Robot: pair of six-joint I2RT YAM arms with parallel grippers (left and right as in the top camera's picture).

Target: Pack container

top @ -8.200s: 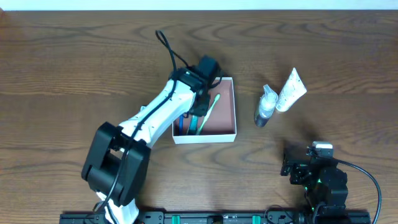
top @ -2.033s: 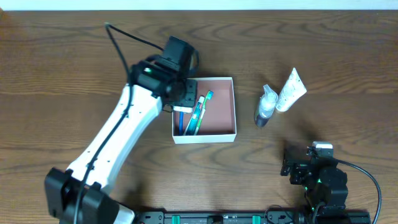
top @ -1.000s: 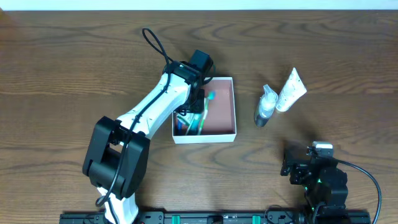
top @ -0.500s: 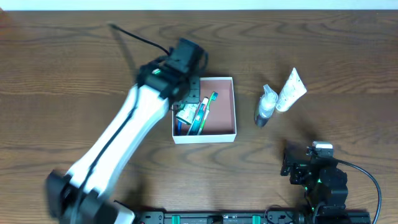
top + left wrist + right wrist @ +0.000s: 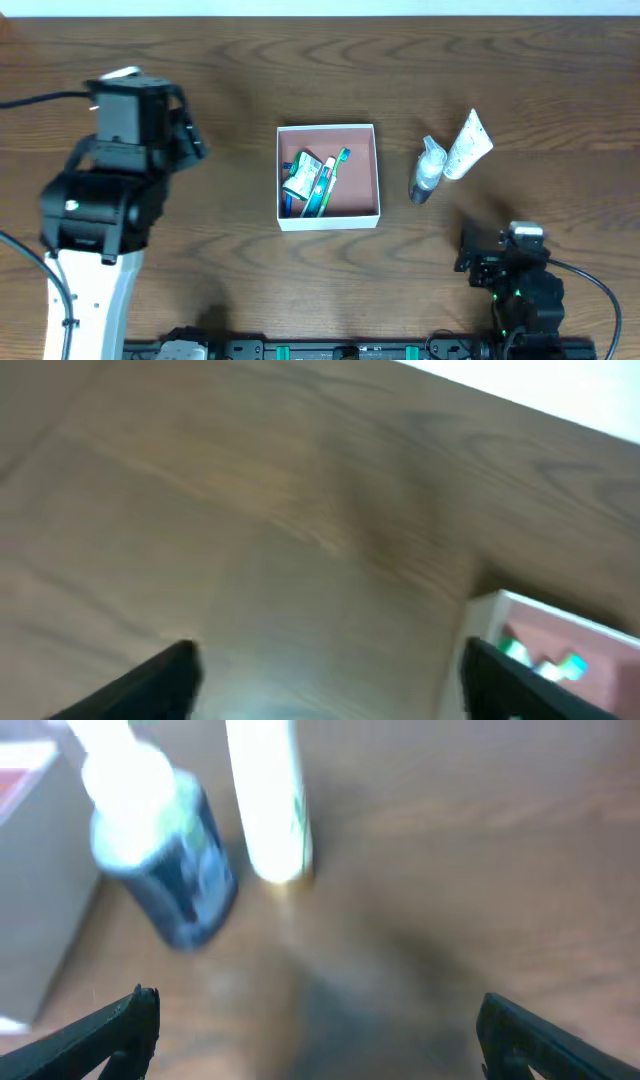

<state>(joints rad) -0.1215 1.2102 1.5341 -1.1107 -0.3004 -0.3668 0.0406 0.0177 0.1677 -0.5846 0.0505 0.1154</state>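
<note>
Sitting near the middle of the brown wooden surface point(image 5: 330, 60), the square, shallow, white-walled container with the pinkish-brown inside point(image 5: 330, 222) lies well apart from the left claw point(image 5: 335, 685), which hangs off to its left over bare wood. In the left wrist view the two dark fingers point(image 5: 170, 675) stand wide apart with nothing between them, and a corner of the container shows just past the right-hand finger. Inside the container lie green and blue toothbrushes point(image 5: 325, 185) and a green-and-white packet point(image 5: 300, 175). The right claw point(image 5: 330, 1040) is spread wide too and holds nothing. Ahead of it lie a small dark-blue spray bottle with a white top point(image 5: 170, 870) and a white tube point(image 5: 270, 800), both to the right of the container.
</note>
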